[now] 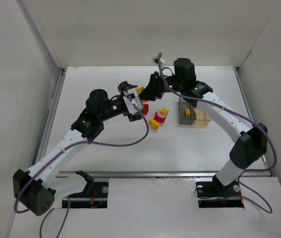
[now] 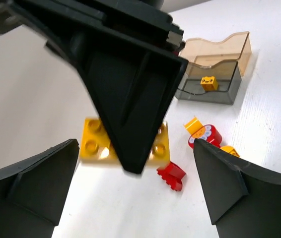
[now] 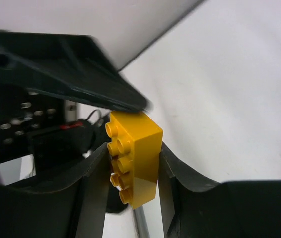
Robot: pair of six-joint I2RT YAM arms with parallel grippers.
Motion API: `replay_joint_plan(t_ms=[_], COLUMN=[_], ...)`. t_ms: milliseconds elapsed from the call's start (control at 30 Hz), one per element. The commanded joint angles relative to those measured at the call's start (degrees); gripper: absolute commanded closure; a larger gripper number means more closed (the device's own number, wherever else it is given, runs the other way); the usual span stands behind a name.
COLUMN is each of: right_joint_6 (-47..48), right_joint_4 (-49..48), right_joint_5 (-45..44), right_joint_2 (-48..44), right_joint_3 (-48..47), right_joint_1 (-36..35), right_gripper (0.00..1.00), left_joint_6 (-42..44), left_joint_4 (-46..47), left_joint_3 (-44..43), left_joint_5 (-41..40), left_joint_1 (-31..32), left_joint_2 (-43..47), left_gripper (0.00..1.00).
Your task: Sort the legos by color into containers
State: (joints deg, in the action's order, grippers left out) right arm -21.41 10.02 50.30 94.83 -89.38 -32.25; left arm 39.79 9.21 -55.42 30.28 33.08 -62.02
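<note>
My right gripper is shut on a yellow brick, gripping its two long sides, high above the table's back middle. In the left wrist view this brick shows flat behind a right finger. My left gripper is open and empty, right next to it. A small red brick, a red and yellow piece and further yellow bricks lie loose to the right. The dark grey container holds a yellow brick. The tan container is joined to it.
White walls enclose the table on three sides. The two grippers are crowded together, the left one's finger close above the held brick. A purple cable hangs under the left arm near the loose bricks.
</note>
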Motion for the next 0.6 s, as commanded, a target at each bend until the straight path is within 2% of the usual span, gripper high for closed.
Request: replay_joint_plan(t_ms=[0,67,100,133,233,400,533,567], right_joint_6=[-0.74,-0.74,0.04,0.57,2.41,5.50,6.73,6.73], right_joint_4=[3.48,10.86,18.12,21.06,27.67,32.25,32.26,31.47], right_joint_5=[-16.81,-29.50,-35.83,-45.03,-56.05,-68.57,-68.68,-68.06], right_joint_2=[-4.29,-4.82,-4.83,-4.22,-2.72,3.33,10.10,10.81], right_joint_3=[1.58,2.11,1.41,1.41,1.41,1.93,1.41,1.41], right_joint_1=[4.02,5.44,6.05,7.71,10.53,13.17,14.23,14.93], right_gripper=[1.00,1.00,1.00,1.00,1.00,1.00,1.00,0.97], left_joint_6=[-1.12,-3.39,-4.45,-5.33,-9.19,-11.84,-11.93,-11.93], left_joint_4=[-0.86,-0.17,-0.16,0.45,0.46,-2.35,-2.88,-2.88], left_joint_3=[-0.39,1.09,1.71,2.50,3.03,2.51,3.73,3.74], left_joint_5=[-2.93,-5.40,-7.93,-9.09,-12.86,-15.51,-16.66,-17.44], left_joint_1=[0.41,0.93,0.93,0.93,0.93,0.93,0.93,0.93], left_joint_2=[1.20,1.20,1.20,1.20,-0.02,-3.28,-3.28,-3.28], left_gripper=[0.00,0.00,0.00,0.00,0.00,0.00,0.00,0.00])
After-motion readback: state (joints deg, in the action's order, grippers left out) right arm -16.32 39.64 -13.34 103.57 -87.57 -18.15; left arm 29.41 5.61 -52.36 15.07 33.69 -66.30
